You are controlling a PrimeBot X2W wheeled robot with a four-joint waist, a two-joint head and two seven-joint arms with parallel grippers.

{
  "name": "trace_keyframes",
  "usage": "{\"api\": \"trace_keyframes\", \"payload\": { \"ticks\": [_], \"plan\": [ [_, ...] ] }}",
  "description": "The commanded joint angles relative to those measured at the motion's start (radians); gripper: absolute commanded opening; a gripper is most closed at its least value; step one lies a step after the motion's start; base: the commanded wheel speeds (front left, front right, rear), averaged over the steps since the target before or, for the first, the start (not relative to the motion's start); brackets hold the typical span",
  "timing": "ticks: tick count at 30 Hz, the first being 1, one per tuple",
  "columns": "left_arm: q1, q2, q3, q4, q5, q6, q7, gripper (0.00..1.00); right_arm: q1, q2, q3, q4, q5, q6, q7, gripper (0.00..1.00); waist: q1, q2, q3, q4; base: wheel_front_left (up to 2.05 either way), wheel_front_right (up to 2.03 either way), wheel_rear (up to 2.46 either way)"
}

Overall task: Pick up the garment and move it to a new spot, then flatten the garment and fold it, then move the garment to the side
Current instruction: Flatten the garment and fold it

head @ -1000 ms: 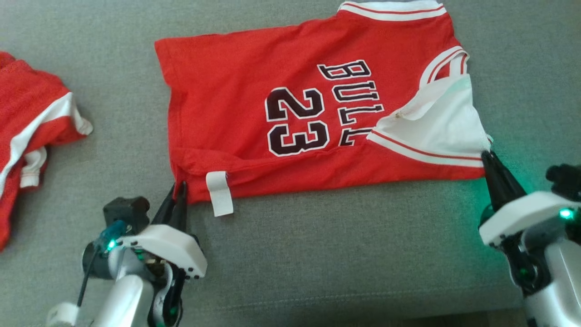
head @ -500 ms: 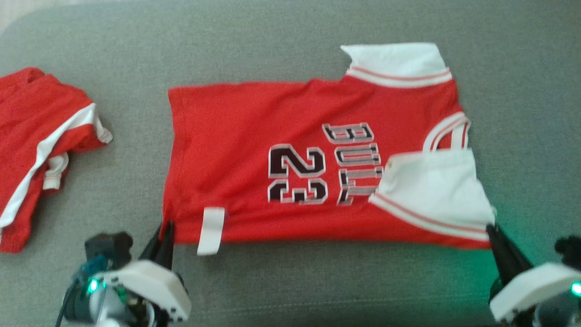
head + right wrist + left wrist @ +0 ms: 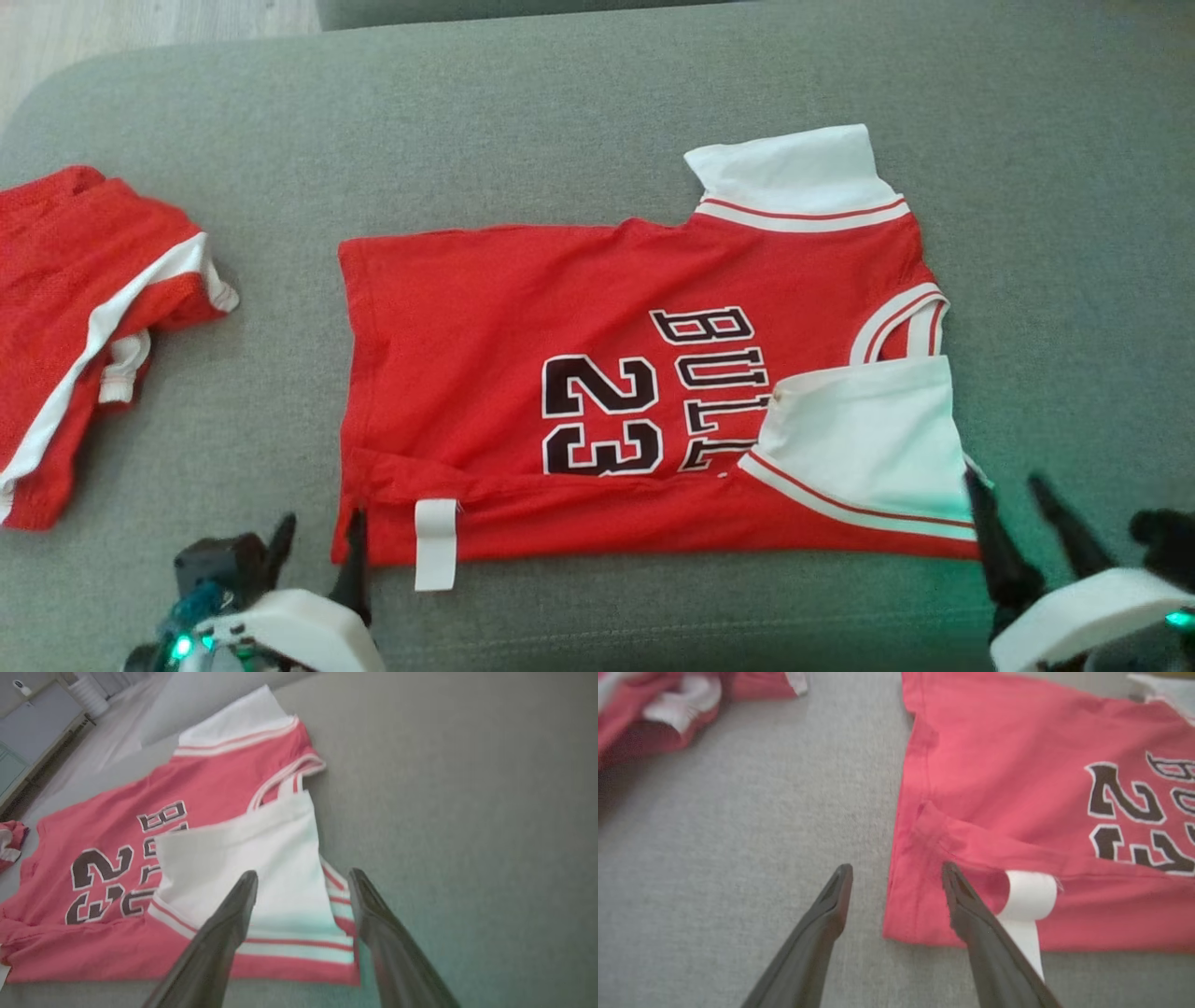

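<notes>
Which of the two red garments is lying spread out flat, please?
The jersey in the middle, printed with the number 23, lies flat. The other red garment, off to the left, is bunched up and shows no number.

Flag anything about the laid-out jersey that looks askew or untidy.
The jersey isn't flat: its near white sleeve is flipped onto the chest, hiding the end of the lettering, the near edge is rolled over, and a white label pokes out past it.
</notes>
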Motion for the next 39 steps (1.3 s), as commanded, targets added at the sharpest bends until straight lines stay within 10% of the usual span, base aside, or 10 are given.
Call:
{"api": "trace_keyframes", "payload": {
  "ticks": [1,9,21,39],
  "plan": [
    [-0.056,0.003,0.043,-0.031,0.016,0.008,-0.03,1.0,-0.041,-0.027,0.02,-0.049,-0.019,0.004,-0.029,1.0,0.0,0.0,-0.002,0.0,0.0,0.0,0.0],
    [-0.122,-0.011,0.044,-0.081,0.136,0.077,-0.242,1.0,-0.122,-0.061,0.07,-0.164,-0.124,0.004,-0.233,1.0,0.0,0.0,-0.021,-0.004,0.0,0.0,0.0],
    [-0.201,0.009,0.023,-0.105,0.188,0.087,-0.241,1.0,-0.18,-0.06,0.088,-0.195,-0.137,0.004,-0.237,1.0,0.0,0.0,-0.012,-0.006,0.0,0.0,0.0],
    [-0.7,0.071,0.045,0.391,0.026,-0.123,0.099,1.0,-0.249,-0.045,0.124,-0.145,-0.091,0.004,-0.252,1.0,0.0,0.0,0.144,-0.063,0.0,0.0,0.0]
  ]
}}
